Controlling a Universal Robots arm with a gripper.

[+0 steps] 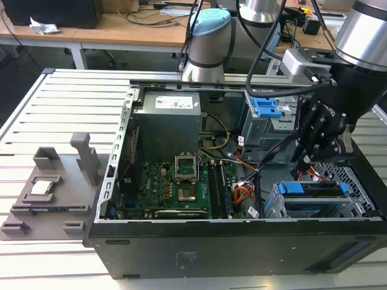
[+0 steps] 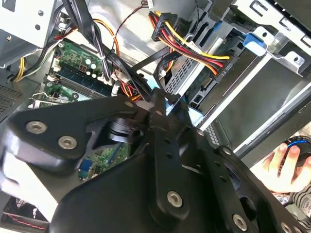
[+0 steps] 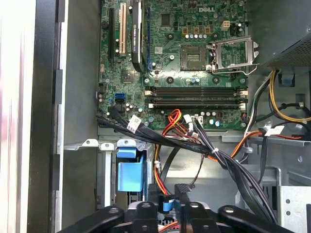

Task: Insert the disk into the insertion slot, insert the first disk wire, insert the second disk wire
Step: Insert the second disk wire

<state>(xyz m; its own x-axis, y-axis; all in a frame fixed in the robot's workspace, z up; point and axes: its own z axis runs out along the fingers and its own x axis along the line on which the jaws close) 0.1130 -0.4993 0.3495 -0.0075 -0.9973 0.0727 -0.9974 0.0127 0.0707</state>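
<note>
Inside the open case, the disk (image 1: pixel 314 192) sits slotted, apparently just below the gripper (image 1: pixel 304 162).

the arm (image 1: pixel 363 42) comes in from the exterior view's right, its thick silver segment slanting down to a black wrist, with a second silver and pale-blue joint (image 1: pixel 208 45) standing upright farther back. the black gripper (image 1: pixel 311 158) hangs from the wrist pointing downward, its linked fingers (image 1: pixel 314 130) drawn in toward one another at the tips. in the second wrist view the gripper (image 2: pixel 163 104) shows as bolted black link plates converging to a narrow point, and in the first wrist view the gripper (image 3: pixel 167 204) has its jaws partly open.
</note>
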